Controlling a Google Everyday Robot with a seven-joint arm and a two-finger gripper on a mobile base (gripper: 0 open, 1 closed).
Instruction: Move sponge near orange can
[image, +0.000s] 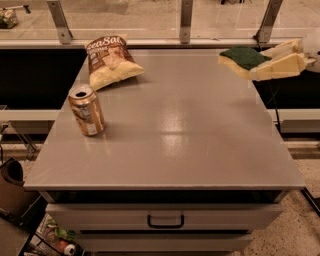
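- We see the tool (263, 63) at the far right corner of the worktop (190, 135), about 2 o'clock from its middle, reaching in from the right edge of the view.
- Its pale fingers (282, 66) are clamped on the sponge (244, 57), which sits green side up and tilted; its lower edge is held clear of the worktop.
- The orange can (87, 110) stands upright near the left edge, at about 9 o'clock — well apart from the sponge, with the width of the worktop between them.
- A brown-and-white chip bag (110, 61) lies at 11 o'clock, beyond the can and near it but not touching.
- Between sponge and can we see only bare grey surface — the bag lies off that line, toward the far edge.
- Below the front edge, at 6 o'clock, we see a drawer with a dark handle (165, 220).
- Metal posts (185, 21) rise behind the far edge.
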